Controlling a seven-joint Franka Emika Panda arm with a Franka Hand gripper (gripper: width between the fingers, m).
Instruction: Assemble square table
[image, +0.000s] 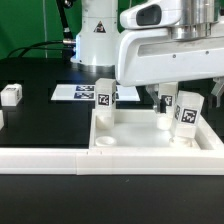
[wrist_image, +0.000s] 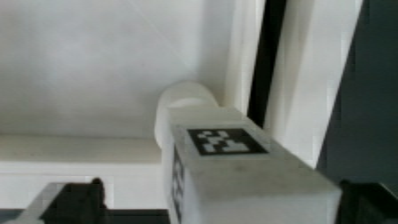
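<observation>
The white square table top (image: 150, 150) lies tray-side up on the right of the exterior view. One white tagged leg (image: 105, 98) stands upright at its far corner on the exterior view's left. A second tagged leg (image: 188, 112) stands at the corner on the right. My gripper (image: 172, 100) hangs just over that second leg. In the wrist view the leg (wrist_image: 222, 140) stands between my dark fingers (wrist_image: 71, 200), with a gap on one side. The gripper (wrist_image: 217, 200) is open around it. The table top's floor (wrist_image: 89, 70) shows behind.
The long white L-shaped rail (image: 50, 158) runs along the front. A loose white leg (image: 11, 95) lies at the exterior view's left, another at the very edge (image: 1, 118). The marker board (image: 80, 93) lies behind the table top, before the robot base (image: 95, 40).
</observation>
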